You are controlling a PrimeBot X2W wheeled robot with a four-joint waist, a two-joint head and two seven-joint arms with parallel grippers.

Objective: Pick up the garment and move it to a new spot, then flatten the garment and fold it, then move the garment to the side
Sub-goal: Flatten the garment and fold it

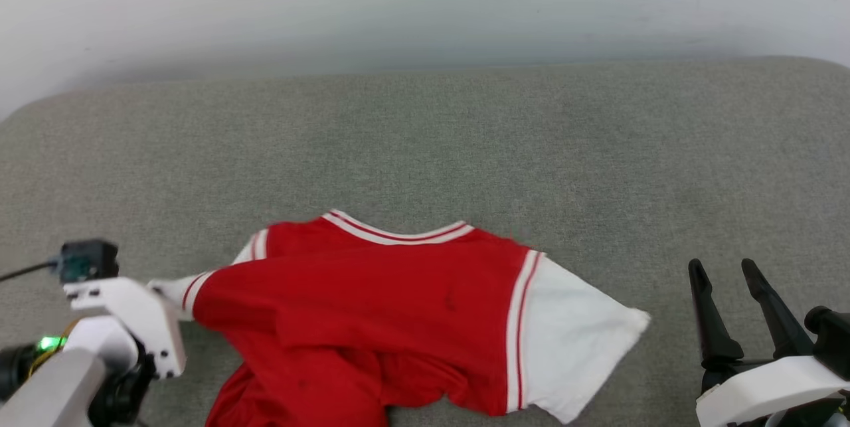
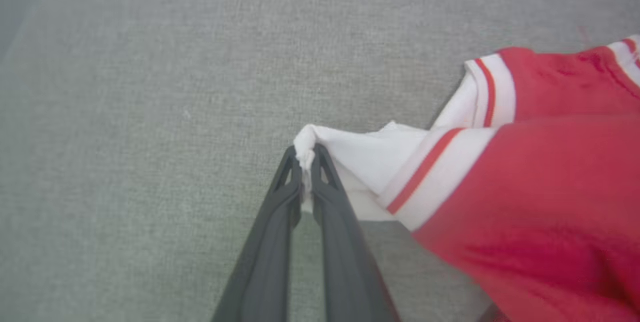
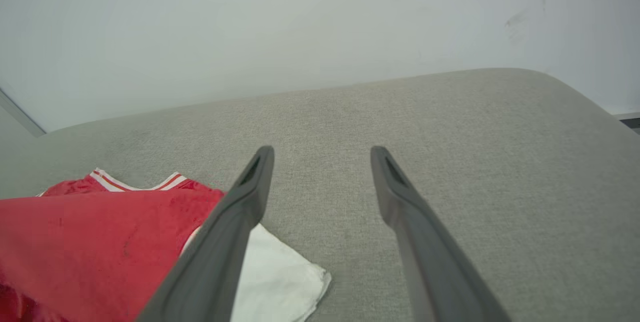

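The left gripper (image 2: 306, 155) pinches the red T-shirt (image 1: 372, 301) by its sleeve tip between its fingers (image 2: 272, 222); the right gripper (image 3: 322, 154) has fingers spread.

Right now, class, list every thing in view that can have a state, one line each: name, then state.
garment: lying on the grey padded surface, collar end spread out, lower part rumpled.
left gripper: shut on the tip of the garment's white sleeve.
right gripper: open, holding nothing, apart from the garment.
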